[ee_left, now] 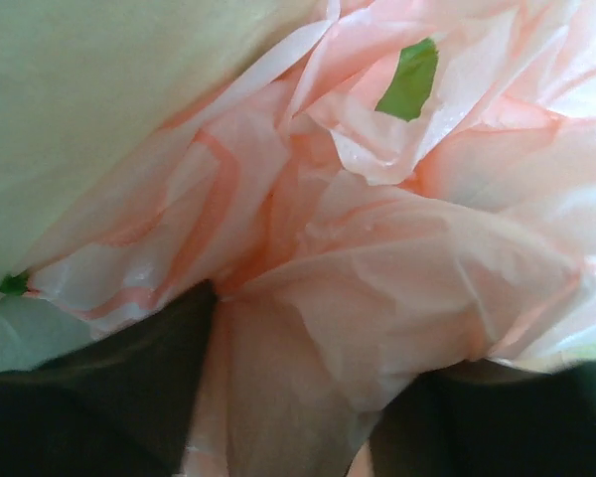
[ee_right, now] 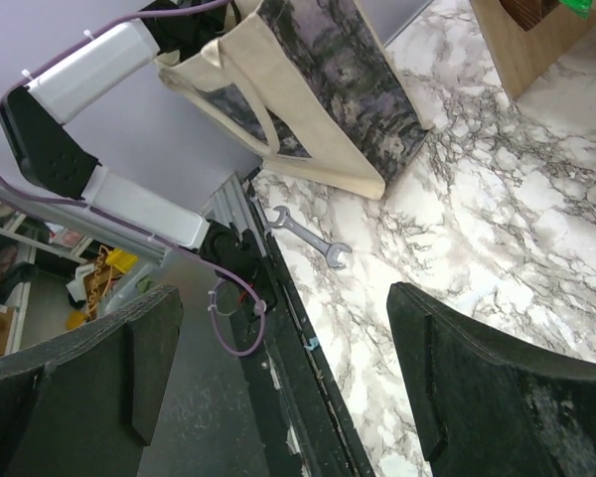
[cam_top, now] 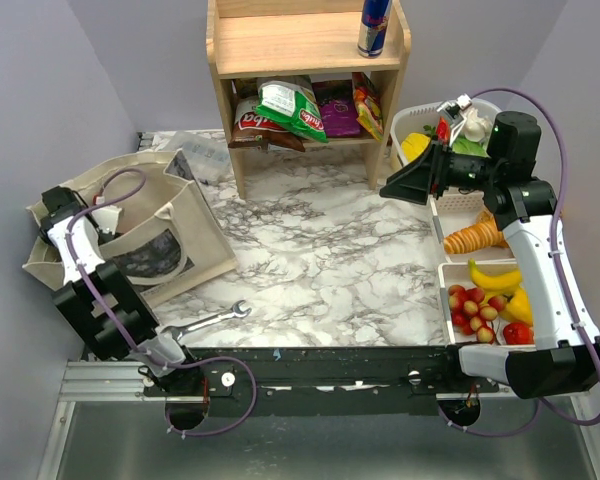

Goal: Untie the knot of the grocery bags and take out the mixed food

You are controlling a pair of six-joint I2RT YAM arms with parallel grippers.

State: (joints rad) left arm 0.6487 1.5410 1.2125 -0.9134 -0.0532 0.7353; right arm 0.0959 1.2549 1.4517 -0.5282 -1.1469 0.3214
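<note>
The left gripper (ee_left: 308,407) is sitting deep inside the canvas tote (cam_top: 170,205). Its two dark fingers (ee_left: 119,397) are standing apart along the bottom of the left wrist view, with crinkled pink plastic filling the gap between them; I cannot tell whether they are pinching that plastic or only lying against it. The pink bag (ee_left: 407,298) is billowing up and away from the fingertips in loose folds and pressing against the tote's beige wall at the upper left. Bands of red print are showing through it, and a small green patch (ee_left: 409,81) is peeking out near the top. The knot is not showing clearly among those folds, so I cannot place it. Outward from there, the tote is slumping at the left edge of the table (cam_top: 320,250), its dark printed panel facing up, and a wrench (cam_top: 215,320) is lying just beside its near corner, close to the table's near edge. The right gripper (ee_right: 283,298) is hanging over the right part of the table, well apart from the tote, its jaws standing wide with nothing between them. Along the right edge, a white tray (cam_top: 442,290) is holding a banana (cam_top: 492,277), a red pepper (cam_top: 517,333) and a cluster of small red fruits (cam_top: 470,308). At the far edge a wooden shelf (cam_top: 280,45) is carrying a green-and-white snack bag (cam_top: 292,108) on its lower level and a drink can (cam_top: 374,27) on top.
</note>
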